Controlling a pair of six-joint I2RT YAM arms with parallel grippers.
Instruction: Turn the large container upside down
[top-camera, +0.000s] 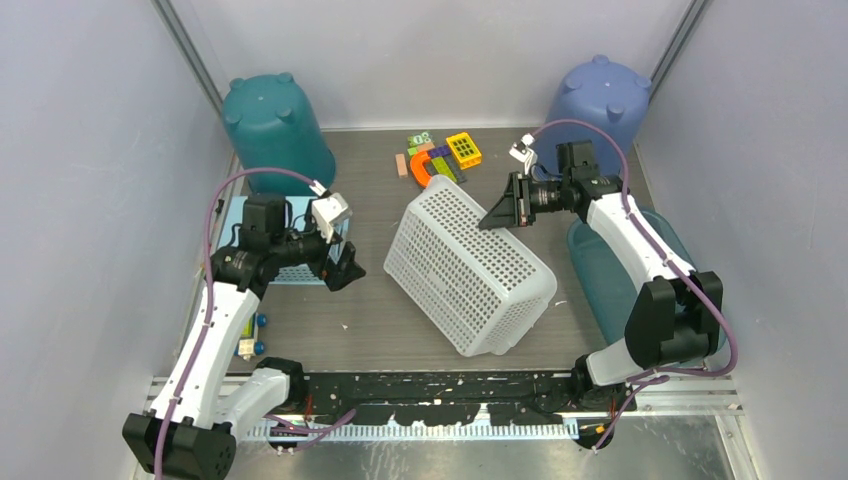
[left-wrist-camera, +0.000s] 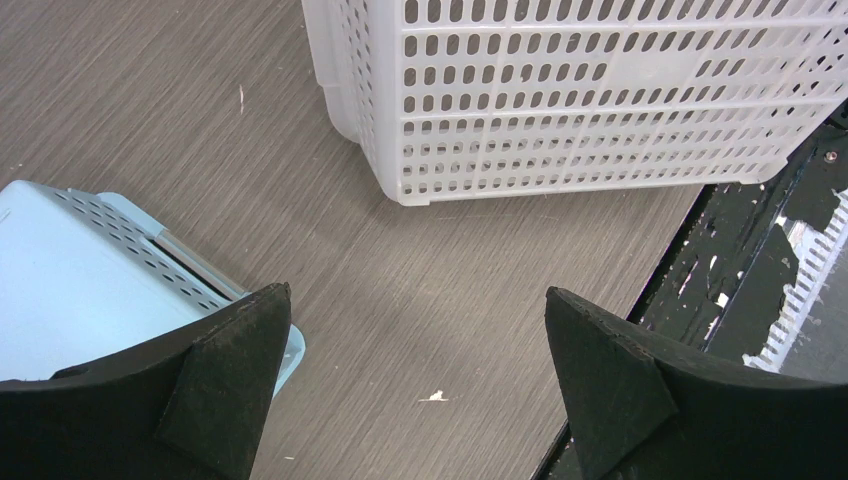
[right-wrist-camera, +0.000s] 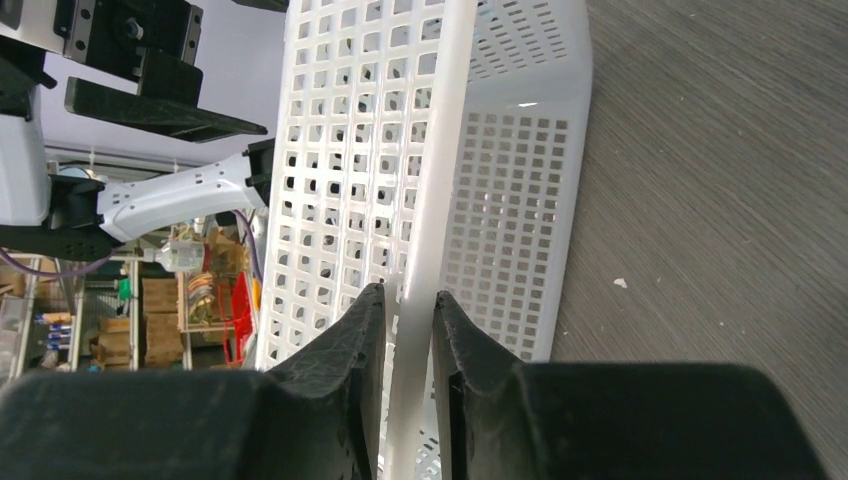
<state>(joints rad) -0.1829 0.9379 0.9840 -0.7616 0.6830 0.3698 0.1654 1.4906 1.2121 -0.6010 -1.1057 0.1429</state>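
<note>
A white perforated basket (top-camera: 470, 265), the large container, lay slantwise across the middle of the top view on a grey wood-grain table (top-camera: 370, 320). A broad face full of holes was turned upward, and it ran from the upper centre toward the lower right.

The right gripper (top-camera: 497, 215) reached in from the right of that view and met the basket's upper right edge. In the right wrist view the right gripper (right-wrist-camera: 408, 295) had its fingers drawn narrow, pinching a solid white strip of the basket (right-wrist-camera: 350, 150) between them.

The left gripper (top-camera: 345, 265) sat at the left of the top view, apart from the basket and over a light blue perforated tray (top-camera: 300, 272). In the left wrist view the left gripper (left-wrist-camera: 416, 295) had its fingers spread wide with nothing between them. Bare table showed in the gap, the tray (left-wrist-camera: 70, 270) lay at the lower left, and the basket (left-wrist-camera: 580, 100) filled the upper right.

At the back stood an upturned teal bucket (top-camera: 275, 125) in the upper left and an upturned blue bucket (top-camera: 600, 100) in the upper right. A cluster of coloured toy blocks (top-camera: 438, 157) lay between them. A teal tub (top-camera: 600, 270) lay at the right, partly under the right arm.
</note>
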